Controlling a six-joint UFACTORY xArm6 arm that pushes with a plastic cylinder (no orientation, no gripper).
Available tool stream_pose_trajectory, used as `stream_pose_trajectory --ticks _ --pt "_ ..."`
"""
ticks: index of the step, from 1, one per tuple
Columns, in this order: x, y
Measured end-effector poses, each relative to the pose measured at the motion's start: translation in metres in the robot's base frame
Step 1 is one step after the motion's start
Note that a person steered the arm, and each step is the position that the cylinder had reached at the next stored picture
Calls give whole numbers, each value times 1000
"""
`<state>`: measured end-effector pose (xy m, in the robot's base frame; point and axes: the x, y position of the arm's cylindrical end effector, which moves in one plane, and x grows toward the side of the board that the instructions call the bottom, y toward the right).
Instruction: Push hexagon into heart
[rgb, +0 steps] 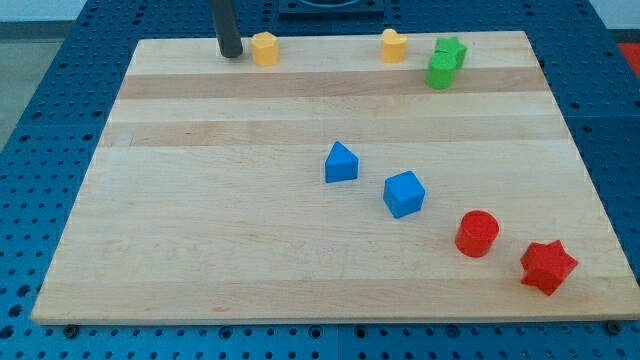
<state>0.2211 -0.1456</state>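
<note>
No writing anywhere here: no labels, brands, numbers or signs to read on the blocks or the desk (200, 250).

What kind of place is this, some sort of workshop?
Probably a robotics lab bench: a wooden board on a blue perforated table, small coloured blocks like the yellow hexagon, and my tip just left of it.

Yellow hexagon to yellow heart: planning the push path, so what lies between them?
Nothing: in the camera view only bare board separates the yellow hexagon from the yellow heart.
</note>
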Motion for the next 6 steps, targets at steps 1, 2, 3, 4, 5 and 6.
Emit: stream_pose_trajectory --ticks 1,2,3,4,5,6 --pt "0 37" --pt "0 70" --pt "0 102" --pt "-1 142" --pt "-2 177" --pt "-2 208"
